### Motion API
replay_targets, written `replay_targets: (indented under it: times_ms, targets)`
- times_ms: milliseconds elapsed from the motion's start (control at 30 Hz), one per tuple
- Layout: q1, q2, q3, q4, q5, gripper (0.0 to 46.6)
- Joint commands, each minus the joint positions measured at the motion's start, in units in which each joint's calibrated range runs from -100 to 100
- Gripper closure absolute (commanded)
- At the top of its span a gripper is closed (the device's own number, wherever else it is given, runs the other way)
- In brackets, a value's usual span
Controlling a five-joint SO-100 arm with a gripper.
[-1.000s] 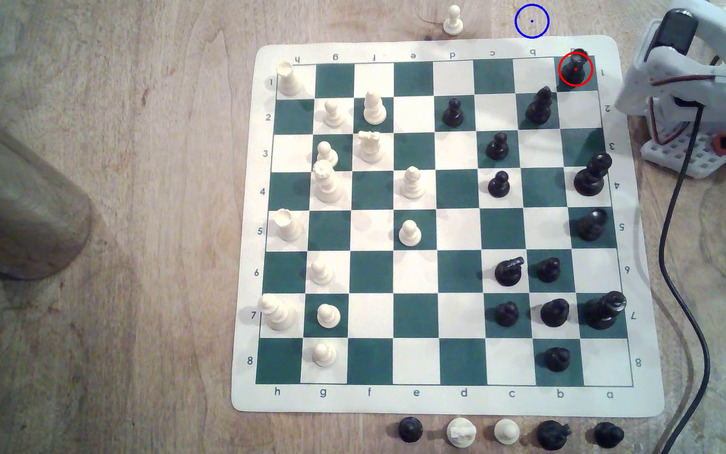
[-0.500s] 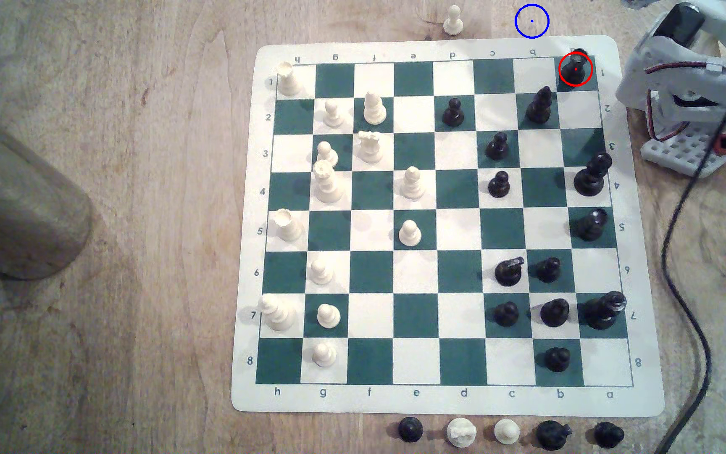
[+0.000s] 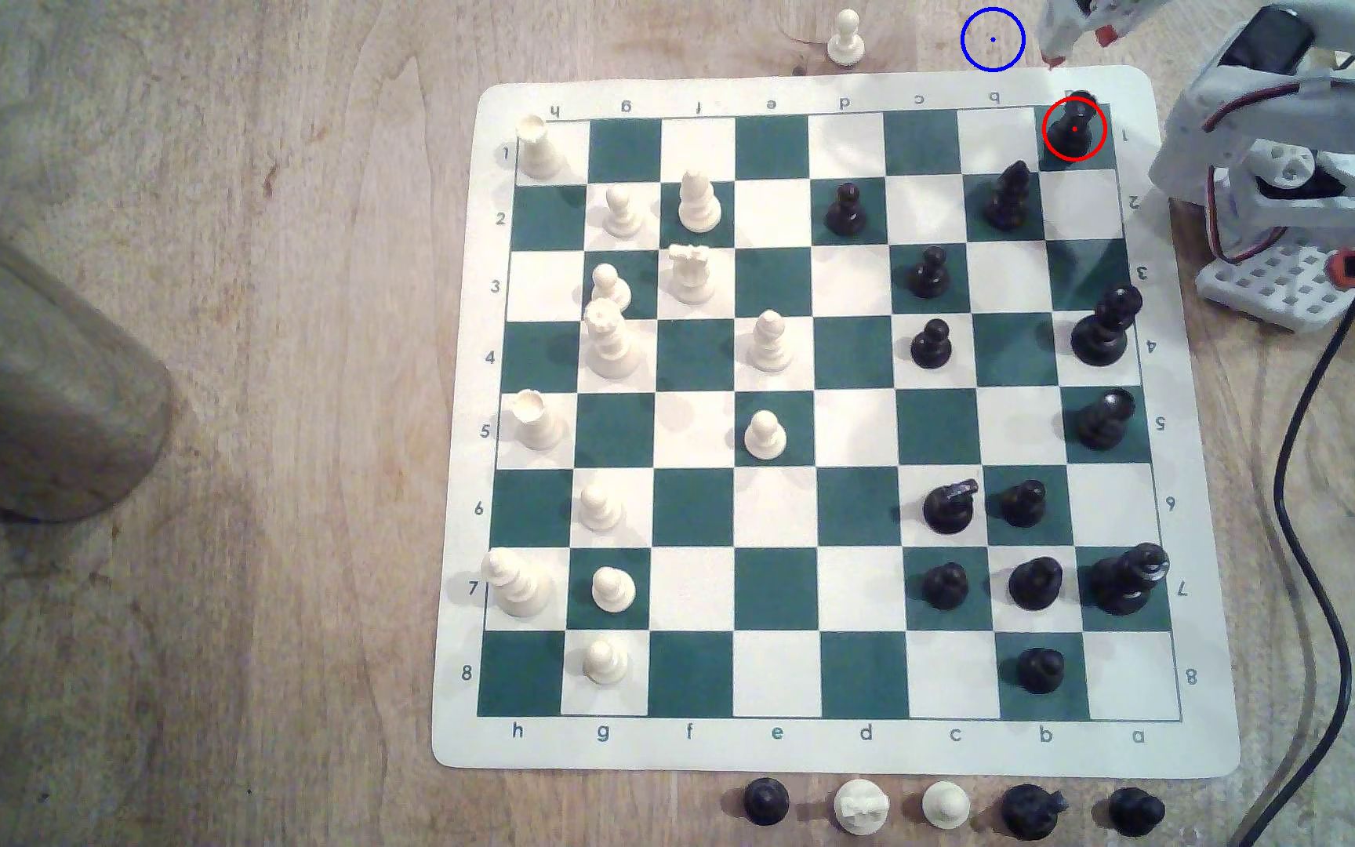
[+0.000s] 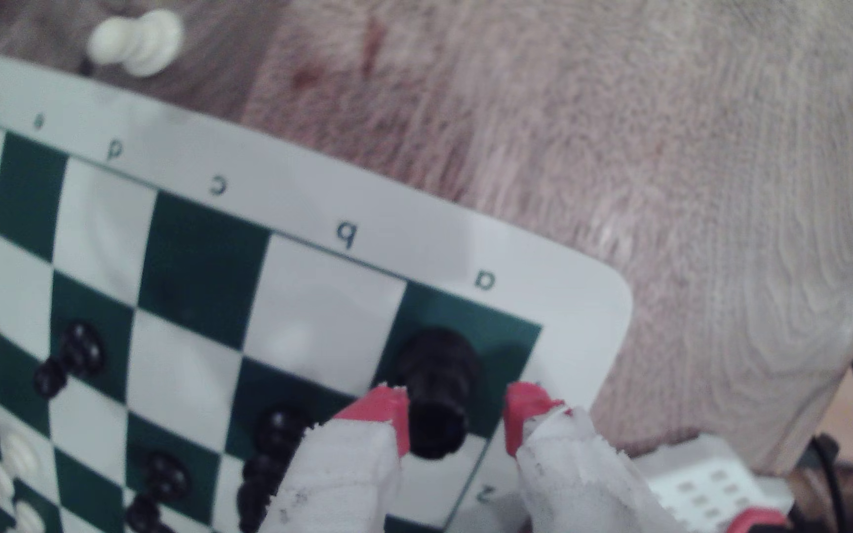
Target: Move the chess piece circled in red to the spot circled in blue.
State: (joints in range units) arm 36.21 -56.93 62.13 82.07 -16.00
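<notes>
The small black rook (image 3: 1073,129), ringed in red, stands upright on the green corner square a1 of the chess mat (image 3: 1220,733). The blue-ringed spot (image 3: 993,39) is bare wood just beyond the mat's far edge, to the exterior view's left of the rook. My gripper (image 3: 1077,45) hangs over the mat's far right corner, white fingers with red tips, open. In the wrist view the rook (image 4: 437,394) shows between the spread red fingertips (image 4: 383,415) of the gripper (image 4: 458,410), which touch nothing.
A taller pointed black piece (image 3: 1007,199) stands on b2, diagonally next to the rook. A white pawn (image 3: 845,39) sits off the mat near the blue spot. The arm's base (image 3: 1293,285) and black cable (image 3: 1310,489) lie at the right. A metal cylinder (image 3: 31,391) lies far left.
The arm has swung forward and its gripper has come into the exterior view at the top right, above the rook's corner. The cable shifted with it. No piece has moved.
</notes>
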Motion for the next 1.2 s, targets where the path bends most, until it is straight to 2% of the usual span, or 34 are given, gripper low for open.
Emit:
replay_targets:
  times_ms: [0,133,267,867,1167]
  targets:
    - [1.22,2.6,1.33,-2.38,1.17,38.0]
    - [0.44,5.49,1.51,-1.81,1.27,31.8]
    - [0.04,6.42,2.42,-3.28,1.03,30.5]
    - [-6.21,10.58,3.87,-6.48,-0.59,33.5]
    - [-7.46,10.75,3.78,-6.64,-1.12,34.9]
